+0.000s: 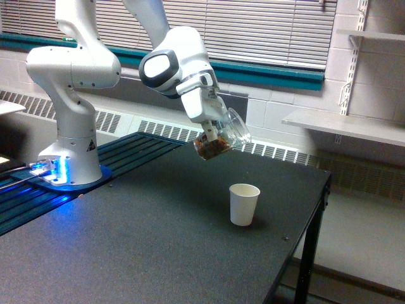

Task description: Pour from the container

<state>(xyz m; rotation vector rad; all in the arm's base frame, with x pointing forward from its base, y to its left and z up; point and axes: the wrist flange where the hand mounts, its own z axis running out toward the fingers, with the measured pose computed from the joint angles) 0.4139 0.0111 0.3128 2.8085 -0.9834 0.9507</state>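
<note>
My gripper is shut on the container, a clear plastic cup with brown grains gathered at its lower end. It hangs tilted in the air, its open mouth toward the exterior view's right and slightly up. A small white paper cup stands upright on the black table, below the container and a little to the exterior view's right of it. Nothing is falling from the container.
The white arm's base stands at the exterior view's left on a blue-lit slatted platform. The table's edge drops off just right of the paper cup. White shelves and a radiator line the back wall.
</note>
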